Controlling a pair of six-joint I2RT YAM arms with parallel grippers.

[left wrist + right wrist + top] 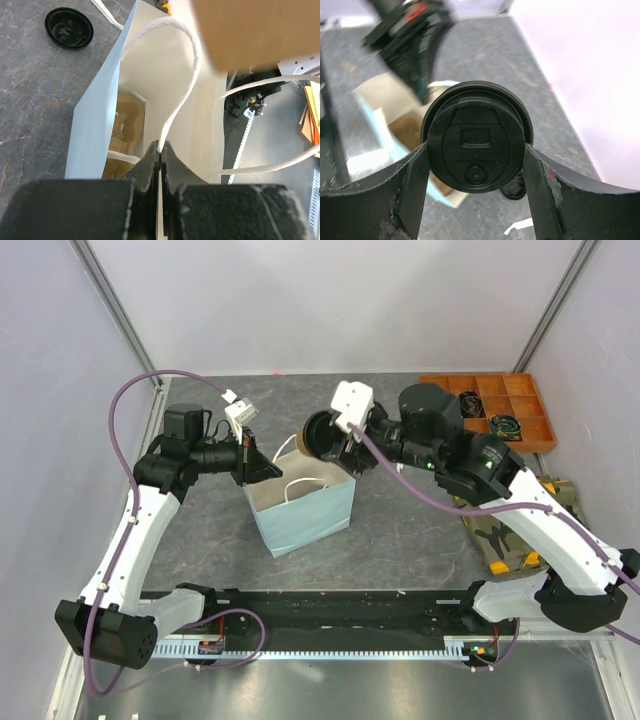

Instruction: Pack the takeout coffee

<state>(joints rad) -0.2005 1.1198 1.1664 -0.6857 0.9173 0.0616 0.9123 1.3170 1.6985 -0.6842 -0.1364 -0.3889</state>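
The takeout coffee (318, 434), a tan cup with a black lid, is held on its side in my right gripper (335, 440), above the far rim of the open light-blue bag (305, 515). In the right wrist view the fingers (415, 180) clamp the black lid (477, 135) from both sides. My left gripper (262, 468) is shut on the bag's white handle (175, 105) at the bag's left rim. In the left wrist view the cup's tan body (240, 30) hangs over the bag's mouth. A tan pulp carrier (125, 127) lies at the bottom of the bag.
A loose black lid (69, 27) lies on the table behind the bag. An orange compartment tray (495, 410) stands at the back right. A camouflage-patterned object (505, 535) lies at the right under my right arm.
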